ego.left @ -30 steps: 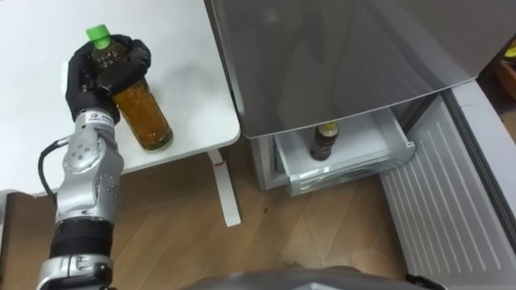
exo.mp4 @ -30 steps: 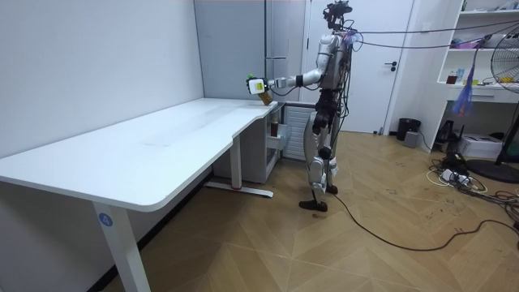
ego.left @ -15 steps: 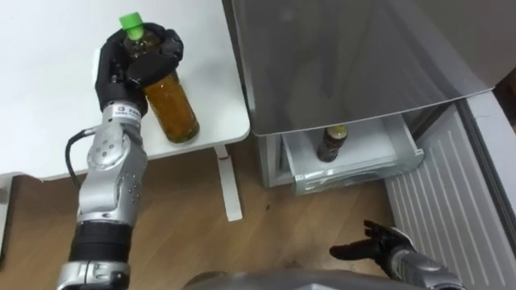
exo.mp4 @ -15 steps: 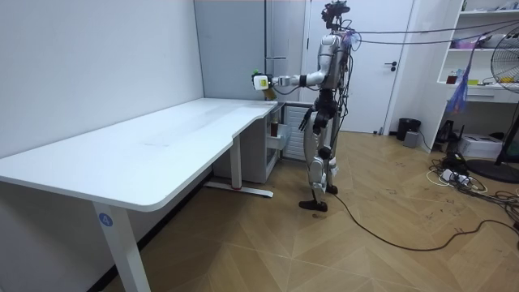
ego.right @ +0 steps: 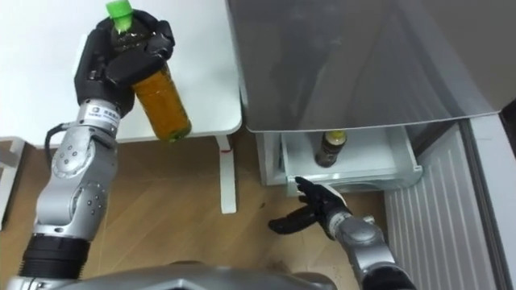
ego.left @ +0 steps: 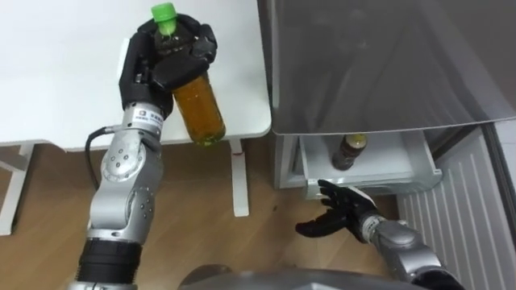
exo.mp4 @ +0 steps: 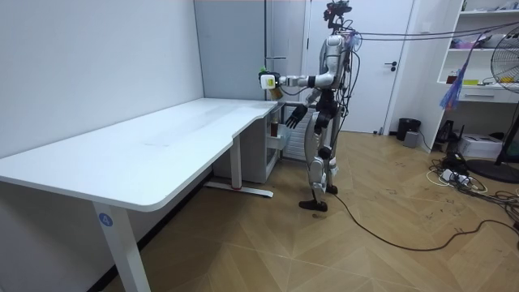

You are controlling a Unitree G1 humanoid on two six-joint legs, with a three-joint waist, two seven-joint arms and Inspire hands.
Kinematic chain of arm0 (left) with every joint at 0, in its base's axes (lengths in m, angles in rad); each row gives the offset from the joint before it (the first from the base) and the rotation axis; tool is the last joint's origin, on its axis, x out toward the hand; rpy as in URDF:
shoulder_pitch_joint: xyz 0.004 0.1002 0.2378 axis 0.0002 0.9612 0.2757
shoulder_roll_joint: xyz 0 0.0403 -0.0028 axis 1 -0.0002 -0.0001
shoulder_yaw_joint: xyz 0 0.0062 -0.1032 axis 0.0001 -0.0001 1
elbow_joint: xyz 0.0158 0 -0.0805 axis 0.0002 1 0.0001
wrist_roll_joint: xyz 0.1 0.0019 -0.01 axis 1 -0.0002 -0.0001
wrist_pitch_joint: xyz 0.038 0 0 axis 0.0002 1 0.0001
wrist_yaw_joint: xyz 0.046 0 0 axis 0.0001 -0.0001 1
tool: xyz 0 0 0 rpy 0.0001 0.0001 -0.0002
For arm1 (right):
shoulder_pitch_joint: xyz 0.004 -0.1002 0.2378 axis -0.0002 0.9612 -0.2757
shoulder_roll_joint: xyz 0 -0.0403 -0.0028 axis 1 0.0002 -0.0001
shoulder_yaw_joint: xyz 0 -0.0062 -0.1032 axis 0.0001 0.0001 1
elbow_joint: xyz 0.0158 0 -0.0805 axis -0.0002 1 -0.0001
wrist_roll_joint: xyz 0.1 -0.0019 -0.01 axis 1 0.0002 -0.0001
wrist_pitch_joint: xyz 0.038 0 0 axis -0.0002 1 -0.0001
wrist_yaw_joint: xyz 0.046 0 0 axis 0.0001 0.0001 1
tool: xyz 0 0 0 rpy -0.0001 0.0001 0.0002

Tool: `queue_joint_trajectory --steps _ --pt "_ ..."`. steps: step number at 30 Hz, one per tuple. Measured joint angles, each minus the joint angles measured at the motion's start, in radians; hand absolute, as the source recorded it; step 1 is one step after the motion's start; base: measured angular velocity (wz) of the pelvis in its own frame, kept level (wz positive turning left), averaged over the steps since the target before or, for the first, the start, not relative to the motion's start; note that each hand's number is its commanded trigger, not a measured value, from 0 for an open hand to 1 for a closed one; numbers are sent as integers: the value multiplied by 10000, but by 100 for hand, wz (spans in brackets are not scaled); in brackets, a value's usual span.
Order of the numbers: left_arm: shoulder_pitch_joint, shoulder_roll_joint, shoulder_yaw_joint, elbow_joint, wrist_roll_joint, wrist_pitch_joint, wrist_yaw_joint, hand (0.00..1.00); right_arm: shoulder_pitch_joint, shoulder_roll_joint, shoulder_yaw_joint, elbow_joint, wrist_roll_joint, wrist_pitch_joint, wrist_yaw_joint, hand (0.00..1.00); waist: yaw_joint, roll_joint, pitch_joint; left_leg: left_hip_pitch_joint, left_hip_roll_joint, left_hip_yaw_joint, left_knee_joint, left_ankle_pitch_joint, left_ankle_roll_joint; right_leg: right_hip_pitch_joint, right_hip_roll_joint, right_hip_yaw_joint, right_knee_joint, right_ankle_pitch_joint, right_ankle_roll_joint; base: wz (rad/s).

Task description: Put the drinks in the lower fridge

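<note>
One dark bottle (ego.left: 349, 151) in fridge drawer (ego.left: 413, 178); left hand (ego.left: 150, 66) grips tea bottle (ego.left: 200, 113).

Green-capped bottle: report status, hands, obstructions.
Left hand shut on green-capped bottle, tilted above table corner. Right hand open, low before open fridge drawer. One dark bottle stands in drawer; path looks clear.

Table (ego.left: 48, 80) left of fridge (ego.left: 387, 56), bottle (ego.left: 349, 151) in its lower drawer (ego.left: 395, 179), second bottle (ego.left: 200, 109) over table's edge.
</note>
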Motion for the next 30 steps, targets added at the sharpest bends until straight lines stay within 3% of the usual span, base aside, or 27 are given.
queue_joint_trajectory --steps 4,9,14,30 --pt "476 -2 -439 -318 23 0 -102 100 188 -37 40 -1082 -20 1 476 0 13 1 1 -22 0 -60 28 1 -1 21 0 -132 7 0 0 5" --pt "534 15 -926 -321 9 5 -660 100 221 -122 423 -1914 15 23 1022 0 71 -27 19 -61 6 -58 78 0 -1 17 -1 -161 16 0 0 0" --pt "612 17 -958 -295 -1 41 -1115 100 226 -128 581 -2067 16 39 1652 0 171 -212 126 -129 10 -59 114 -1 -1 -26 1 -154 16 0 0 0" --pt "876 209 -1853 218 -93 56 -1567 100 236 -164 1295 -2589 112 36 2658 0 221 -298 122 -300 18 -76 194 2 2 -201 -5 -214 149 0 -1 0"
